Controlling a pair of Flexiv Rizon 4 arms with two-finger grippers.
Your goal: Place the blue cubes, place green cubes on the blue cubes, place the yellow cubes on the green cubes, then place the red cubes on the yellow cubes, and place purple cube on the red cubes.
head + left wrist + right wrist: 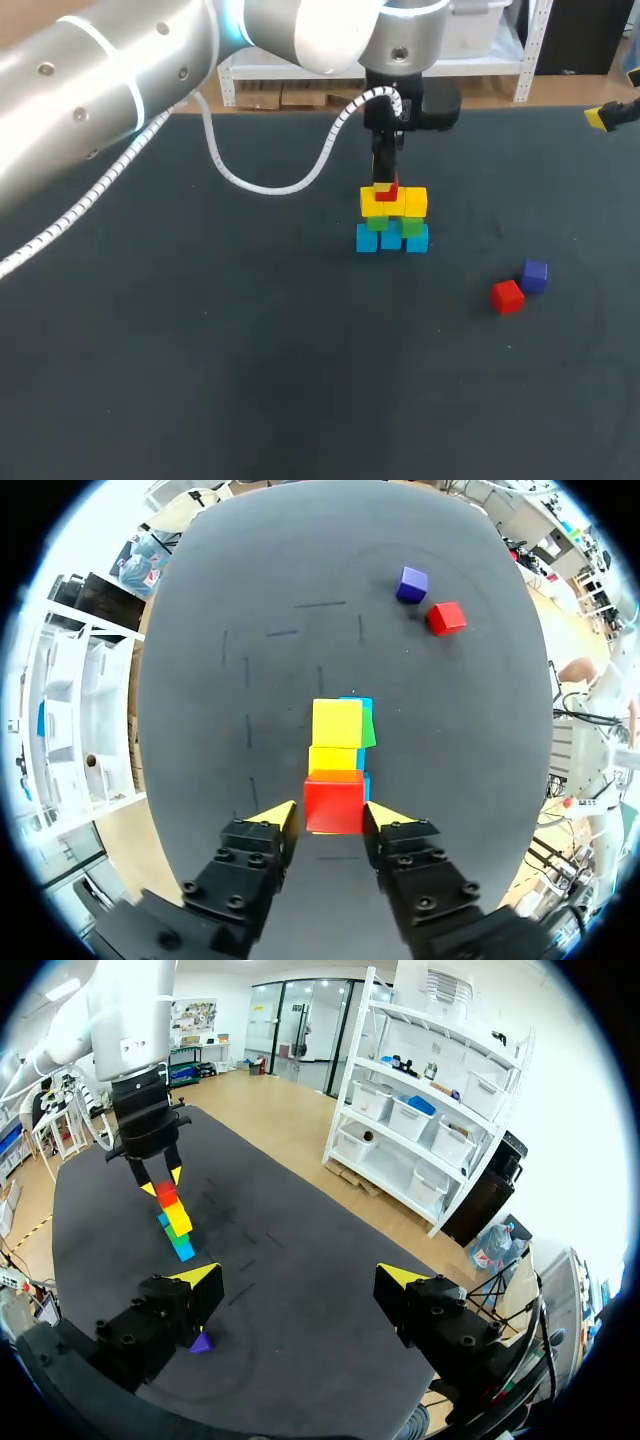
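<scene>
A stack stands at the table's middle: blue cubes at the bottom, green cubes on them, yellow cubes on top. My left gripper comes down from behind, opening around a red cube resting on or just above the near yellow cube. From the left wrist, this red cube sits between the yellow fingertips, with a yellow cube ahead. A loose red cube and the purple cube lie to the right. My right gripper is open and empty, off at the table's far right.
The white cable of my left arm hangs in the air above the table behind and to the left of the stack. The dark tabletop spreads bare to the left and in front of the stack.
</scene>
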